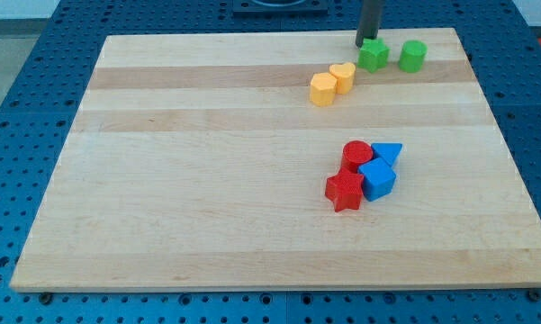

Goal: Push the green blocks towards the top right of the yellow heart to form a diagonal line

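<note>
The yellow heart (343, 76) lies near the view's top, right of centre, touching a yellow hexagon (322, 89) at its lower left. A green star-like block (373, 56) sits just up and right of the heart. A green cylinder (412, 56) stands to its right, a small gap apart. My tip (362, 44) is at the star block's upper left edge, touching or nearly touching it.
A cluster lies right of centre: a red cylinder (356, 155), a red star (345, 192), a blue triangle (387, 153) and a blue cube (377, 179). The wooden board (207, 180) has its top edge just above the green blocks.
</note>
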Robot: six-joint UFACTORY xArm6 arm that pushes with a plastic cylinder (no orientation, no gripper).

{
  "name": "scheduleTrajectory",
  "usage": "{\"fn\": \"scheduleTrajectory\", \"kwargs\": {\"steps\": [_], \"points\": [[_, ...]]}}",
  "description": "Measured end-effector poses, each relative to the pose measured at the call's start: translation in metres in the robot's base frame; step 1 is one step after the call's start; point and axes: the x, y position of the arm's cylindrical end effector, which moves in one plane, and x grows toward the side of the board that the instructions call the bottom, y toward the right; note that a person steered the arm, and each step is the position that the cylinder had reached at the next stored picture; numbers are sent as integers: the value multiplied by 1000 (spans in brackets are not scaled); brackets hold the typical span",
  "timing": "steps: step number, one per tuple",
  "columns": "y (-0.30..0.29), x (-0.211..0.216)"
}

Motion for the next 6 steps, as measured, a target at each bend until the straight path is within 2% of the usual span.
{"fn": "scheduleTrajectory", "kwargs": {"steps": [4,5,6], "points": [[2,37],[-26,8],[-67,0]]}}
